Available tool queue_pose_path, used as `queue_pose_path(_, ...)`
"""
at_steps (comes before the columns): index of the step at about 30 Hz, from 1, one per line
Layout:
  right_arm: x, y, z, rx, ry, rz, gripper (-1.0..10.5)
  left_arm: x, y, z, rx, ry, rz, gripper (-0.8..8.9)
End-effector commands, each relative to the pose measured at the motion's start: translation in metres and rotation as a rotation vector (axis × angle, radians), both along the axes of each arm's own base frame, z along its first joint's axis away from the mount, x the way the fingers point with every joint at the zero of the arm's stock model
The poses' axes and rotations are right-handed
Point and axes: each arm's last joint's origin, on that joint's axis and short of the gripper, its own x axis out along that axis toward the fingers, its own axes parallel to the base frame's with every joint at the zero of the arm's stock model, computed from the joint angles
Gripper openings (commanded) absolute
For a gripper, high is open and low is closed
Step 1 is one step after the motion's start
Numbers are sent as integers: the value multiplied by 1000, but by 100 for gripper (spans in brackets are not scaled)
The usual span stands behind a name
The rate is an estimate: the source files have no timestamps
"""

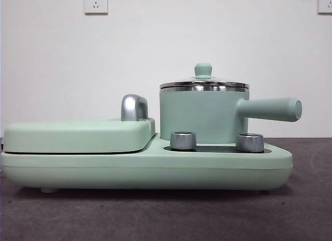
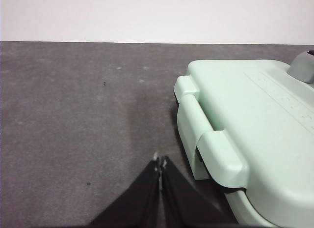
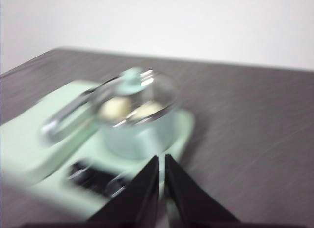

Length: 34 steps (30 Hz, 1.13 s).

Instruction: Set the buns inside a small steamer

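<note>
The small steamer (image 1: pixel 203 114), a mint-green pot with a long side handle, stands on the right of the green cooker base with its green-knobbed lid on. In the blurred right wrist view the steamer (image 3: pixel 140 125) shows two cream buns (image 3: pixel 115 107) (image 3: pixel 147 109) inside, under the glass lid. My right gripper (image 3: pixel 162 161) is shut and empty. My left gripper (image 2: pixel 160 164) is shut and empty over the grey table, beside the flat griddle plate (image 2: pixel 255 125). Neither gripper shows in the front view.
The flat hinged griddle plate (image 1: pixel 78 134) with a chrome handle (image 1: pixel 134 107) lies on the left of the cooker base (image 1: pixel 145 171). Two chrome knobs (image 1: pixel 183 140) (image 1: pixel 249 142) stand in front of the pot. Grey table spreads around.
</note>
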Motion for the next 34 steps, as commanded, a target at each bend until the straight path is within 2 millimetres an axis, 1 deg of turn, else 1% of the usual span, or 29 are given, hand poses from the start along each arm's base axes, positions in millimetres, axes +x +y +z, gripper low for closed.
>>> queue_pose_path(1,20,1,-18,-59,-107,-104,16,1,0,-7,8,25,4,7)
queue_pose_path(4,40,-1,-47,-105,-128,-212,17,1,0,-7,8,25,4,7)
queue_pose_path(7,53,-4,-77,-125,-114,-283,17,1,0,-7,8,25,4,7)
queue_pose_path(10,60,-7,-100,-133,-90,-322,17,1,0,-7,8,25,4,7)
queue_pose_path(15,63,-9,-124,-144,-51,-352,16,1,0,-7,8,25,4,7)
queue_pose_path(18,62,-10,-133,-147,-53,-386,17,1,0,-7,8,25,4,7)
queue_pose_path(25,61,-12,-144,-142,-51,-426,16,1,0,-7,8,25,4,7)
queue_pose_path(34,61,-13,-144,-142,-48,-432,17,1,0,-7,8,25,4,7)
